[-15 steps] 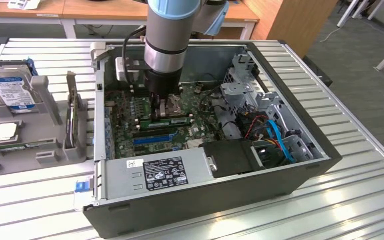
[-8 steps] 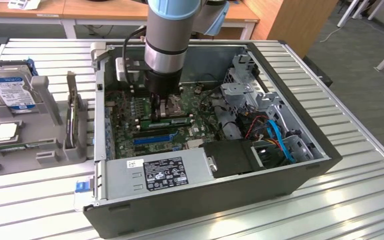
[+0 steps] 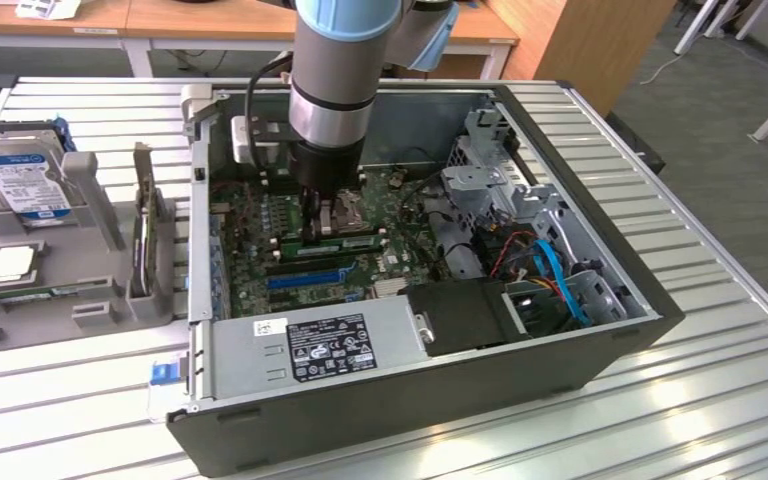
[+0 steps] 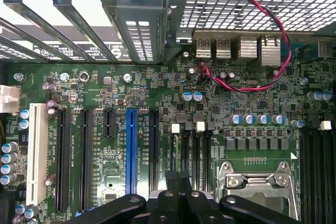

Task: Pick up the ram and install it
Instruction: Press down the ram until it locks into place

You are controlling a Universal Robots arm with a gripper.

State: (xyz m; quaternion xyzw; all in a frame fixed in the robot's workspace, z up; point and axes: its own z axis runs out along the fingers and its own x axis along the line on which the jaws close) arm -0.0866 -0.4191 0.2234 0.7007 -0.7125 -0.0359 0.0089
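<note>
The black open-topped computer case walls in the green motherboard on all sides, so entry is from above. The grey boxy power supply blocks the case's near edge, the grey metal drive cage with orange and blue cables crowds the exterior view's right side; the board's middle lies open

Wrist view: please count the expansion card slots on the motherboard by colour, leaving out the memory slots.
white slot: 1
black slots: 4, one of them short
blue slot: 1
Total: 6
</note>
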